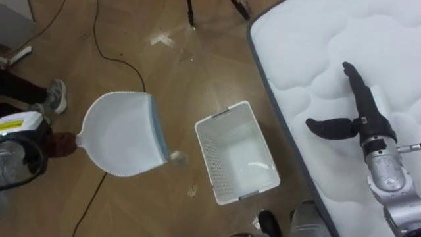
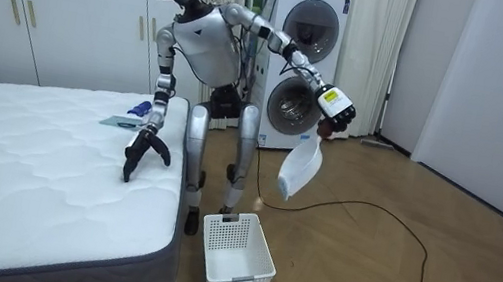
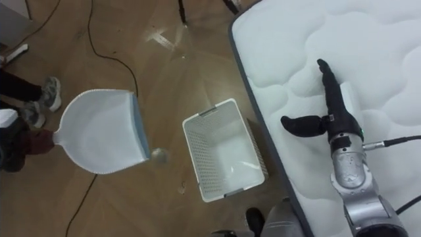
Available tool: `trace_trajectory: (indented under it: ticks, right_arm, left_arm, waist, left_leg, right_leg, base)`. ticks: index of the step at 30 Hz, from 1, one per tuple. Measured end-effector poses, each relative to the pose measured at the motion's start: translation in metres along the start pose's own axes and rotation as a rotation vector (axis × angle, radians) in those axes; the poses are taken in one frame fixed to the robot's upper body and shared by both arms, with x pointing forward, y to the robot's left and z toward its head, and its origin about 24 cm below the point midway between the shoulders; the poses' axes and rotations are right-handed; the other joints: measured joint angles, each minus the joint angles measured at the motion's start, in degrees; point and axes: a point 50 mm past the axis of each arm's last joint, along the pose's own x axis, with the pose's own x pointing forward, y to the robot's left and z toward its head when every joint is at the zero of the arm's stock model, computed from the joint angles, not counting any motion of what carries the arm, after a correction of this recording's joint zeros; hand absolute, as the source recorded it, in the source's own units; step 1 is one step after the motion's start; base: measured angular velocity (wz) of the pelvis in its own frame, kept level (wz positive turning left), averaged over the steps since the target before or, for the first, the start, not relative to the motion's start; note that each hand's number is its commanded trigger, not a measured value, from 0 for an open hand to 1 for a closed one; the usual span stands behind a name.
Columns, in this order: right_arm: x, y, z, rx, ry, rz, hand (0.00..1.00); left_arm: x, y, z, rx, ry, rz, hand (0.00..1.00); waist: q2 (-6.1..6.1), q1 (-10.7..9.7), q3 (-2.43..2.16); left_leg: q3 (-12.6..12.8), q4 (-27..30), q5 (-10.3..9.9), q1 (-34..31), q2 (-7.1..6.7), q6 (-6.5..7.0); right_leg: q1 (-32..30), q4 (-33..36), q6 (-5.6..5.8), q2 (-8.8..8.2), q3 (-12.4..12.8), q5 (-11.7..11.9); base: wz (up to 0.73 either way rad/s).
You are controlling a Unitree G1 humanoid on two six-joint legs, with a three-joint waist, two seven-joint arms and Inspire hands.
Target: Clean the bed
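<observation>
I stand at the side of the bed (image 2: 23,176). My left hand (image 1: 58,144) is shut on the handle of a white dustpan (image 1: 125,135) with a blue lip, held out over the wooden floor; in the room view the dustpan (image 2: 300,169) hangs tilted down. A small pale lump (image 1: 176,157) shows right at the lip; whether it is in the air or on the floor I cannot tell. My right hand (image 1: 360,108) rests open on the white mattress (image 1: 316,46) near its edge, fingers straight, thumb spread. A white basket (image 1: 235,153) stands on the floor between dustpan and bed.
A blue thing (image 2: 140,106) and a flat pale thing (image 2: 119,122) lie on the mattress's far edge. A dark cable (image 1: 99,46) runs over the floor. A person's shoe (image 1: 56,96) shows at the left. Stacked washing machines (image 2: 303,68) stand behind me.
</observation>
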Motion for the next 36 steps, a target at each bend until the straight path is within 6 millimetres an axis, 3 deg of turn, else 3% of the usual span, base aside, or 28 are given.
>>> trace_trajectory:
  ticks: [4, 9, 12, 14, 22, 27, 31, 33, 36]
  right_arm:
    - [0.003, 0.002, 0.005, 0.0, -0.022, 0.008, 0.0]
    - [0.008, 0.005, 0.008, -0.004, -0.036, 0.023, 0.0]
    - [0.011, 0.004, 0.011, -0.002, -0.044, 0.021, 0.0]
    - [0.012, 0.006, 0.011, -0.002, -0.045, 0.029, 0.0]
    - [0.01, 0.008, 0.011, 0.004, -0.055, 0.041, 0.0]
    - [0.008, 0.011, 0.012, 0.033, -0.058, 0.04, 0.0]
    - [0.004, 0.01, 0.008, 0.039, -0.051, 0.042, 0.0]
    - [0.0, 0.012, 0.002, 0.036, -0.032, 0.054, 0.0]
    - [-0.007, 0.015, -0.008, 0.028, 0.012, 0.085, 0.0]
  left_arm:
    - [-0.001, 0.013, -0.008, 0.099, 0.008, 0.044, 1.0]
    - [-0.001, 0.013, -0.006, 0.185, -0.003, 0.049, 1.0]
    - [0.0, 0.013, -0.003, 0.212, -0.012, 0.046, 1.0]
    - [0.0, 0.01, 0.0, 0.235, -0.027, 0.034, 1.0]
    - [0.003, 0.013, 0.007, 0.264, -0.052, 0.031, 1.0]
    - [0.002, 0.01, 0.006, 0.189, -0.056, 0.058, 1.0]
    - [-0.002, -0.003, 0.004, 0.157, -0.07, 0.039, 1.0]
    - [-0.003, -0.005, 0.004, 0.156, -0.078, 0.032, 1.0]
    - [-0.008, -0.013, -0.001, 0.112, -0.078, 0.032, 1.0]
  waist:
    - [0.12, -0.81, 0.0]
    - [0.3, -1.62, 0.13]
    - [0.48, -2.53, 0.76]
    - [0.5, -2.64, 0.78]
    - [0.55, -3.25, 0.8]
    - [0.49, -3.39, 0.78]
    - [-0.21, -3.12, 0.79]
    - [-1.34, -2.3, 0.61]
    - [-3.22, -0.38, -0.03]
  left_leg:
    - [2.03, -0.29, 0.0, 0.11, 0.17, 0.0]
    - [4.06, -0.71, 0.0, 1.16, 0.19, 0.0]
    - [5.32, -1.06, 0.01, 1.53, 0.42, 0.02]
    - [5.94, -1.2, -0.05, 1.76, 0.57, 0.14]
    - [6.42, -1.71, -0.19, 1.87, 0.68, 0.33]
    - [6.83, -1.9, -0.18, 2.14, 0.74, 0.33]
    - [6.98, -1.91, -0.19, 2.76, 0.73, 0.33]
    - [6.79, -1.72, -0.2, 3.23, 0.86, 0.31]
    - [5.78, -1.34, -0.92, 4.19, 2.21, -0.19]
  right_leg:
    - [-0.83, 0.96, -0.16, -0.07, 0.87, -0.29]
    - [-0.85, 1.75, -0.11, -0.07, 2.17, -0.58]
    - [-0.82, 1.9, -0.01, -0.07, 2.5, -0.75]
    - [-0.75, 1.88, 0.02, 0.05, 2.81, -0.77]
    - [-0.87, 1.53, 0.02, 0.16, 2.9, -0.77]
    - [-0.82, 1.51, 0.01, 0.24, 3.14, -0.77]
    - [-0.48, 1.52, 0.0, 0.3, 3.52, -0.78]
    - [0.04, 1.28, 0.0, 0.73, 4.0, -0.77]
    - [1.49, -1.18, -0.14, 3.11, 5.0, 0.55]
  base:
    - [-0.04]
    - [-0.1]
    - [0.0]
    - [-0.08]
    - [-0.01]
    - [-0.03]
    - [-0.05]
    - [-0.14]
    - [-0.33]
